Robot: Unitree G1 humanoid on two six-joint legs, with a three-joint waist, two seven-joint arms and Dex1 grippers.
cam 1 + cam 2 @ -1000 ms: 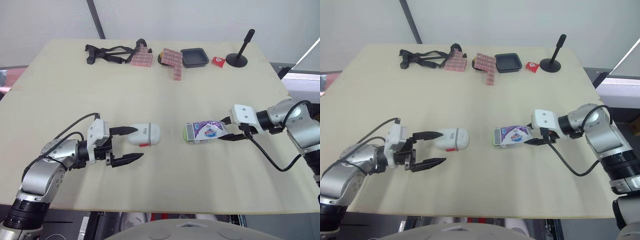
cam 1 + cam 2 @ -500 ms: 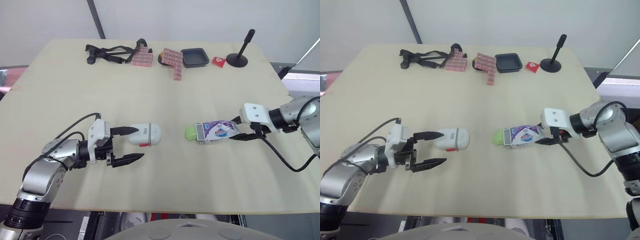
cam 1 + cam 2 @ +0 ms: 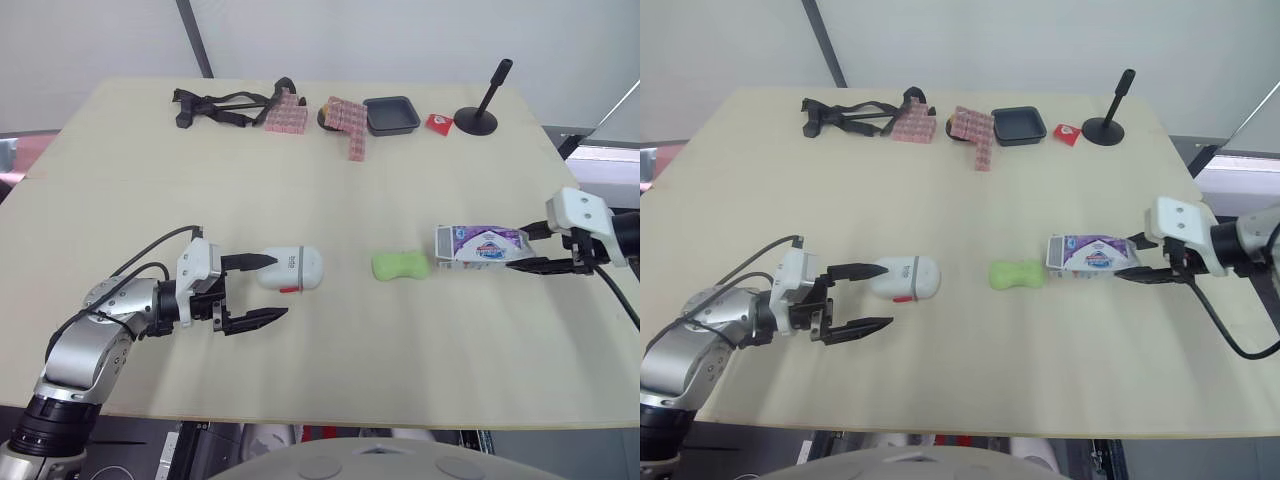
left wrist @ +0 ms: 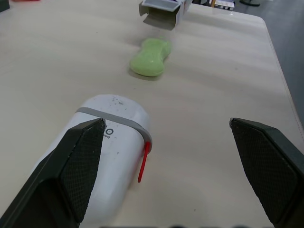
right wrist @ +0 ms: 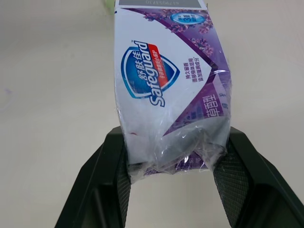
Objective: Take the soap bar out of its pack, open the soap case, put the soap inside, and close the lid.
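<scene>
The green soap bar [image 3: 401,265] lies bare on the table, between the case and the pack. Just to its right, my right gripper [image 3: 528,253] is shut on the far end of the purple-and-white soap pack [image 3: 478,243], whose open mouth faces the soap [image 4: 152,56]; the pack [image 5: 171,83] is pinched between the two black fingers. The white soap case [image 3: 289,269] with a red tab lies closed at centre left. My left gripper [image 3: 268,288] stands open beside it, one finger alongside the case [image 4: 114,149], the other toward the table's near edge.
Along the table's far edge lie a black strap tool [image 3: 220,106], pink block clusters [image 3: 344,120], a black square tray [image 3: 390,114], a small red item [image 3: 437,122] and a black stand [image 3: 480,108]. A cable trails from each wrist.
My right gripper has pulled the pack to the right, and the green soap has slid out of it onto the table. The left arm and the case have not moved.
</scene>
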